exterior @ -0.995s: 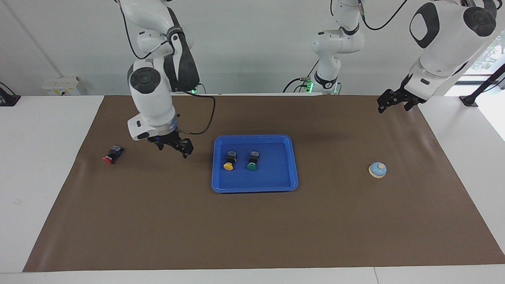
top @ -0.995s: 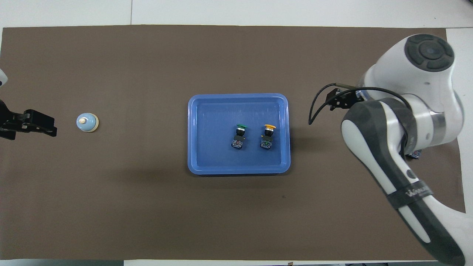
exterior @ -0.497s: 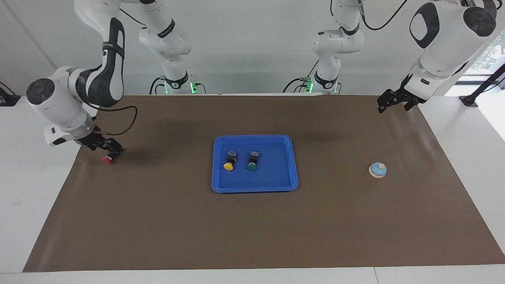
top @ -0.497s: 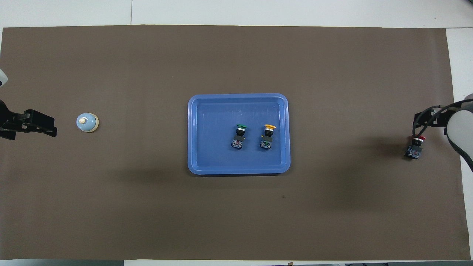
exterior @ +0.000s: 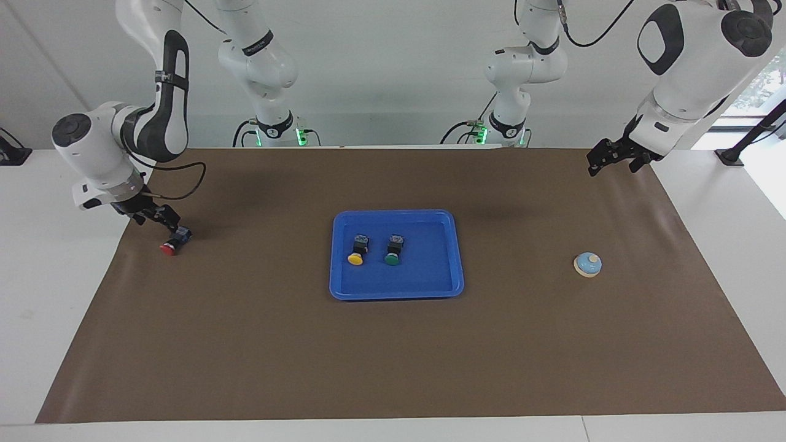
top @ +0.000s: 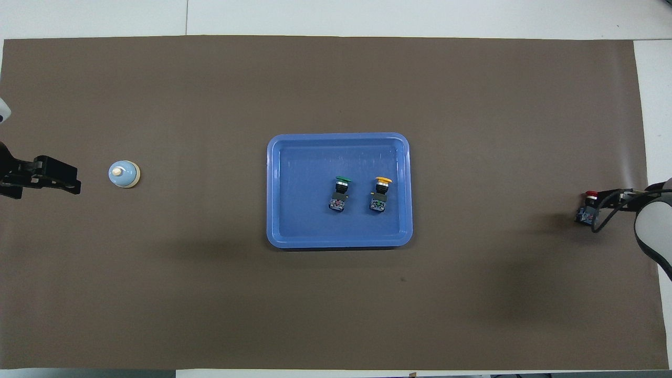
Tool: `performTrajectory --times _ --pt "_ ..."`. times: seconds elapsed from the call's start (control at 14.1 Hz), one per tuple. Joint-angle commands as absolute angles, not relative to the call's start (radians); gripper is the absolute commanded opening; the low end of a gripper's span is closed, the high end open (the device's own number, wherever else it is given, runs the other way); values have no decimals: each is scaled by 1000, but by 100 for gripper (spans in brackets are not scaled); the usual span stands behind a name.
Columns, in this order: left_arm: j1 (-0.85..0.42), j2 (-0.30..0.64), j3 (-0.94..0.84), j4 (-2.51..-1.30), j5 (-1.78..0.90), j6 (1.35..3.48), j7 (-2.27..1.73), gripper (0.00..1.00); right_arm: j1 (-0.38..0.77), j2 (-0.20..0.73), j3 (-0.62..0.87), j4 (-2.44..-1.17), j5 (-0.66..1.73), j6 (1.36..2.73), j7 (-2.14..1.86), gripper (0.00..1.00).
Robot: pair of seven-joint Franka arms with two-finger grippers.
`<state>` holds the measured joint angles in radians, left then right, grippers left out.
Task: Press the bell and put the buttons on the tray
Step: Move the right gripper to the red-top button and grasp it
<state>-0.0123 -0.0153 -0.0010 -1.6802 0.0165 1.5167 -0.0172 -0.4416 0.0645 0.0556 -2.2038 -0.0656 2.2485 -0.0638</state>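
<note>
While the brown mat [exterior: 393, 356] covers the tabletop, the blue tray [exterior: 457, 258] at its middle holds the yellow button [exterior: 357, 251] and green button [exterior: 393, 250] side by side. Toward the right arm's end, the right tool [exterior: 161, 219], fingers apart, sits just beside the red button [exterior: 174, 242]. The left tool [exterior: 614, 158], fingers apart, waits above the mat's edge, with the bell [exterior: 587, 264] near it.

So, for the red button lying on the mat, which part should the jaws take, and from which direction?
Probably the black blocky body of the red button, not the round cap. It lies on its side on the brown mat, cap pointing away from the robots, so coming straight down and closing across the body's two flat sides looks safest; the right gripper is close by.
</note>
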Motion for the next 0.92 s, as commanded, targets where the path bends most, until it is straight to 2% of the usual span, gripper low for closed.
performTrajectory --times 0.0,0.28,0.5,0.71,0.85 --pt "-15 -23 2 -1674 31 1502 -26 100 -448 44 58 -2235 -75 2302 -34 100" --pt "-15 -23 2 -1674 31 1503 -26 100 -471 43 60 -2266 -75 2371 -22 100" --pt "-15 -23 2 -1672 31 1502 -26 100 -443 40 63 -2287 -74 2401 73 100" --pt "-15 -23 2 -1672 29 1502 -26 100 -439 41 63 -2354 -68 2511 77 100" --pt "-15 -23 2 -1674 31 1502 -26 100 -440 44 64 -2368 -60 2534 77 100"
